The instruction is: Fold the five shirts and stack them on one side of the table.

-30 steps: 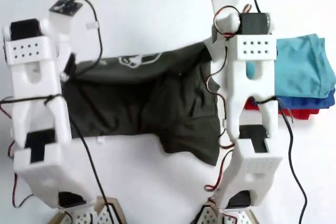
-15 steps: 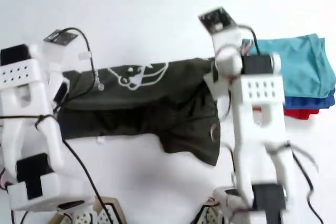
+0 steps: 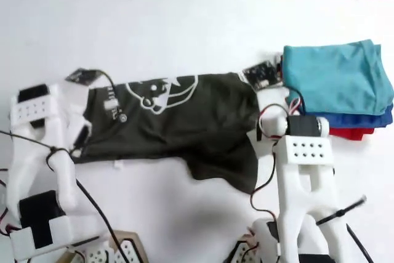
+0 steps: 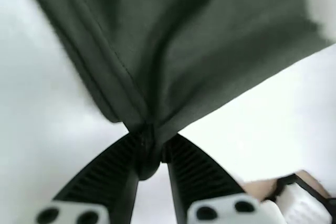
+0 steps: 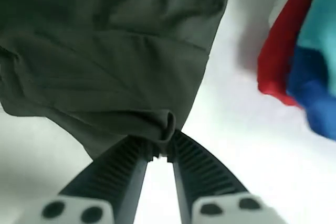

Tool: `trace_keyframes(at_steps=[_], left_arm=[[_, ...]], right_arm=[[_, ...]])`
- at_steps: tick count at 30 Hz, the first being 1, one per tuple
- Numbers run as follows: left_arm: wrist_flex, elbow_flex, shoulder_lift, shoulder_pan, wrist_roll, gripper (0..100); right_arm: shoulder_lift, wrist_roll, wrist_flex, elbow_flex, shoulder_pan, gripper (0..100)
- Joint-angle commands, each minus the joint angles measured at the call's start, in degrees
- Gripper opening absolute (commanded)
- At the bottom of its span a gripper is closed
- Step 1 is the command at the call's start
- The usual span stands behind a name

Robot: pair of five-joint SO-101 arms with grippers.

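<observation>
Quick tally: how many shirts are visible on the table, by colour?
Dark olive cotton shirt with white print, spread out: 1
Folded teal fabric shirt: 1
Folded blue fabric shirt: 1
Folded red fabric shirt: 1
Folded white fabric shirt: 1
Total: 5

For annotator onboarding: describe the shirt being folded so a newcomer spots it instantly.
On the white table, look between the two arms, left of the folded stack. The dark green shirt lies spread there, pinched by the left gripper and right gripper. Unlike the teal, blue and red shirts, it is unfolded and bears a white print.
</observation>
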Motion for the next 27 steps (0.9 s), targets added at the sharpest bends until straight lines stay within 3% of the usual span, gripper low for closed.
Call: trace_keyframes(at_steps=[1,11,20,24,27], left_arm=[[-3.96,3.03,-2.46,-0.62,-1.14,3],[-7.03,4.09,-2.37,-0.7,-1.32,3],[-2.99,2.68,-2.73,-0.7,-1.41,3],[2.11,-2.59,-2.73,-0.79,-1.49,5],[6.68,-9.1,-2.73,-0.79,-1.49,12]], right_arm=[[-2.68,0.53,-1.54,2.02,0.66,2.1],[-2.68,4.75,0.48,5.71,1.01,2.1],[-2.68,7.91,1.89,7.91,0.57,2.8],[-2.77,11.96,4.88,7.65,0.75,13.4],[-2.77,13.36,6.9,5.19,0.75,21.3]])
